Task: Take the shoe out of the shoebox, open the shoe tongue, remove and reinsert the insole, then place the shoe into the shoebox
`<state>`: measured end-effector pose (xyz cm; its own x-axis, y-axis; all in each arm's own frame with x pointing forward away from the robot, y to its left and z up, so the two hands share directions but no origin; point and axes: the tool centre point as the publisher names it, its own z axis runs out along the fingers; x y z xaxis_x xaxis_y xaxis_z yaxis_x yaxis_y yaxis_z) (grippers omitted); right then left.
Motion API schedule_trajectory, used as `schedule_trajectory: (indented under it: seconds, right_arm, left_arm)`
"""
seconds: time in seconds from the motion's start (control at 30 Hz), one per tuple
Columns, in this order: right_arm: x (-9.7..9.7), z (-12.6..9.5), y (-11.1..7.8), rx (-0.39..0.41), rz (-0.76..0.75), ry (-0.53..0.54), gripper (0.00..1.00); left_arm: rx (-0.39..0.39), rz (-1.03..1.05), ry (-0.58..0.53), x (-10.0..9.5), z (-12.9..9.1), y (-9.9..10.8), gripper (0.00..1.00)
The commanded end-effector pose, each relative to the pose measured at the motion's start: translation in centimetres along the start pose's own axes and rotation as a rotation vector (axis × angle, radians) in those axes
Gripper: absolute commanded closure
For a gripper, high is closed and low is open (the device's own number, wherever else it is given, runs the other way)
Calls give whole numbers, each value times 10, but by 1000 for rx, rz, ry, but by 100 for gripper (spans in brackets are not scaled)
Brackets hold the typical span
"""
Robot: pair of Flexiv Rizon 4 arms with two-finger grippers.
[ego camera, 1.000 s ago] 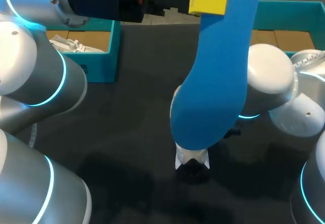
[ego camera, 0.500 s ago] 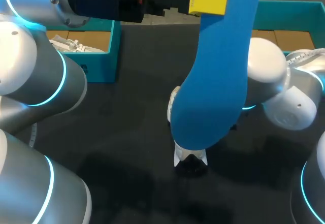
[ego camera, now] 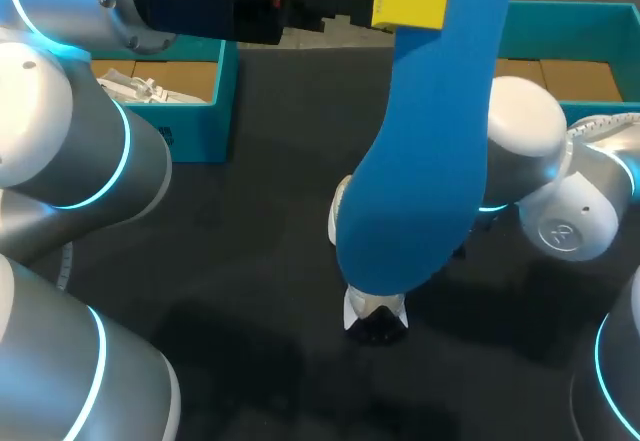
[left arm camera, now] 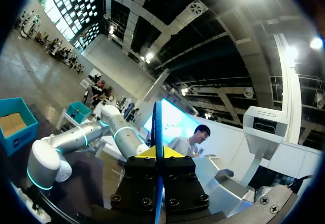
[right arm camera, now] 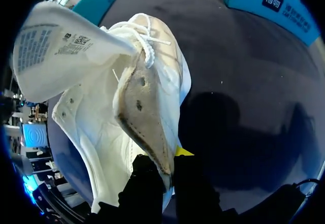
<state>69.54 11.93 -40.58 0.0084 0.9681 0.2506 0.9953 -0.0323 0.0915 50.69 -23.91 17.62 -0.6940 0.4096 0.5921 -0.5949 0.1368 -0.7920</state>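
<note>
Left claw (ego camera: pixel 410 3) was high over the far side of the worktop (ego camera: pixel 260 261), reaching in from the left. It was clamped on the upper end of the blue insole (ego camera: pixel 430 161), which hung down long and broad across the middle of the head view. From the left wrist, the left claw (left arm camera: pixel 158 155) had the insole (left arm camera: pixel 158 122) edge-on, pinched between both fingers. The white shoe (right arm camera: pixel 137 107) was out of the shoebox (ego camera: pixel 190 111), near the middle of the worktop. In the head view only white bits of the shoe (ego camera: pixel 375 306) showed past the insole's lower edge. Right claw (right arm camera: pixel 170 158) was closed on the shoe's rim, one finger inside and one outside, with a yellow tip showing beside the wall. The tongue (right arm camera: pixel 45 51) was folded up and away, label side showing, and the laces (right arm camera: pixel 144 41) lay loose at the throat. The brownish inner floor of the shoe was bare. Could not tell whether the sole touched the worktop. The shoebox sat at the far left, with crumpled paper (ego camera: pixel 135 86) on its cardboard floor. Another teal box (ego camera: pixel 560 26) stood at the far right, behind the right arm (ego camera: pixel 520 151).
</note>
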Motion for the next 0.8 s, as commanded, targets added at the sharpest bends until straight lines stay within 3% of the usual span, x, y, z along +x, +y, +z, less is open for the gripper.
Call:
schedule_trajectory:
  seconds: [0.03, 0.07, 0.1, 0.13, 0.17, 0.2, 0.57, 0.8]
  right_arm:
    - [-3, 4, 1, 7, 1, 11, 100]
    - [-3, 4, 1, 7, 1, 11, 100]
    - [-5, 1, 0, 6, 5, 14, 60]
    - [-5, 1, 0, 5, 8, 11, 50]
    - [-5, 1, 0, 5, 8, 11, 50]
    - [-6, -4, -1, 7, 17, 1, 0]
    - [3, -43, -5, 9, 28, -31, 0]
    - [8, -76, -11, 23, 28, 26, 0]
  left_arm:
    - [18, -1, -3, 4, 6, 5, 100]
    - [18, -1, -3, 4, 6, 5, 100]
    - [18, -1, -3, 4, 6, 5, 100]
    - [18, -1, -3, 4, 6, 5, 100]
    - [18, -1, -3, 4, 6, 5, 100]
    - [18, -1, -3, 4, 6, 5, 100]
    - [18, -1, -3, 4, 6, 5, 100]
    - [18, -1, -3, 4, 6, 5, 100]
